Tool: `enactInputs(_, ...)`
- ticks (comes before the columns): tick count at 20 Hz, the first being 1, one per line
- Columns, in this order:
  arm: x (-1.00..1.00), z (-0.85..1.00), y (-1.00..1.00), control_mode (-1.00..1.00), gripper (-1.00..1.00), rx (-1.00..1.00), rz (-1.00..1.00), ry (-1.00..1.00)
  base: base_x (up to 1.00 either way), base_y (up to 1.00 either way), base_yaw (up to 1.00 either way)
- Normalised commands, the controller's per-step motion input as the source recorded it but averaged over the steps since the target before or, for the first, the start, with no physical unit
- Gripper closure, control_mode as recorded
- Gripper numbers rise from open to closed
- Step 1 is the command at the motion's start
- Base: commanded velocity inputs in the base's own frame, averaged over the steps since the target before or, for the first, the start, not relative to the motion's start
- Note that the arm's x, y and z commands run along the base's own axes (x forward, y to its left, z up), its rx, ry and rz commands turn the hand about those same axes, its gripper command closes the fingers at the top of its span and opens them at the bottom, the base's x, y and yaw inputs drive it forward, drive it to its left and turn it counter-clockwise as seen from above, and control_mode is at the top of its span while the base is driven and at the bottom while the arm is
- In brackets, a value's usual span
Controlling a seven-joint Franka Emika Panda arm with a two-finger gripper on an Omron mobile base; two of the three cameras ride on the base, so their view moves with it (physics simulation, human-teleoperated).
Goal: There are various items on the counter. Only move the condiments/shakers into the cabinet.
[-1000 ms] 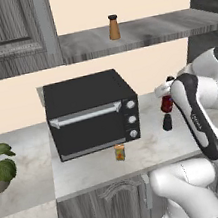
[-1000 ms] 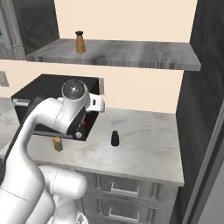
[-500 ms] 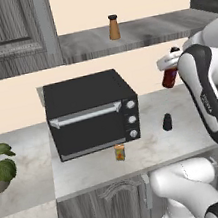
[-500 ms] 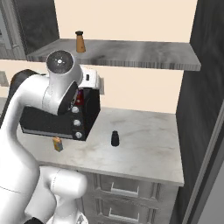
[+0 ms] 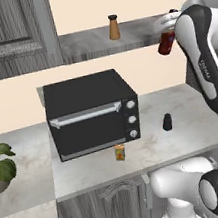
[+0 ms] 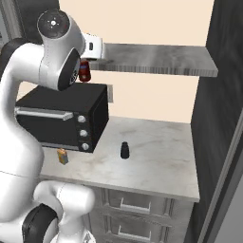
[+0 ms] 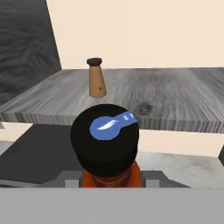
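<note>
My gripper (image 5: 167,30) is shut on the slim red sauce bottle (image 5: 166,44), holding it in the air at the front edge of the cabinet shelf (image 5: 138,33), at the shelf's right end. In the hand view the bottle's black cap (image 7: 105,139) is right in front of the shelf board (image 7: 166,98). The tan shaker (image 5: 113,27) with its black cap stands upright on the shelf to the left. The short black shaker (image 5: 167,122) stands on the counter (image 5: 192,111), right of the oven. From the right base view the red bottle (image 6: 84,71) hangs just under the hand.
A black toaster oven (image 5: 91,111) sits on the counter below the shelf. A tiny orange-yellow carton (image 5: 120,152) stands in front of it. A potted plant (image 5: 0,168) is at the far left. A dark tall unit (image 6: 223,109) bounds the counter on the right.
The arm has lifted the red bottle from just above the counter up to shelf height. The black shaker, carton and tan shaker have stayed put.
</note>
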Motion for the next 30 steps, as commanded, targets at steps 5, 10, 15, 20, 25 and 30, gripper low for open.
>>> enactInputs(5, 0.58, 0.56, -0.01, -1.0, 1.0, 0.0, -0.03, -0.06, 0.0, 0.0, 0.0)
enactInputs(10, 0.77, 0.04, -0.04, -1.0, 1.0, 0.0, -0.02, 0.0, 0.0, 0.0, 0.0)
enactInputs(15, 0.5, 0.0, -0.07, -1.0, 1.0, 0.0, -0.01, 0.0, 0.0, 0.0, 0.0)
enactInputs(20, 0.36, -0.18, -0.03, -1.0, 1.0, 0.0, 0.0, 0.0, 0.0, 0.0, 0.0)
enactInputs(25, 0.46, -0.33, 0.0, -1.0, 1.0, 0.0, 0.0, 0.0, 0.0, 0.0, 0.0)
enactInputs(30, 0.47, -0.09, 0.0, -1.0, 1.0, 0.0, 0.0, 0.0, 0.0, 0.0, 0.0)
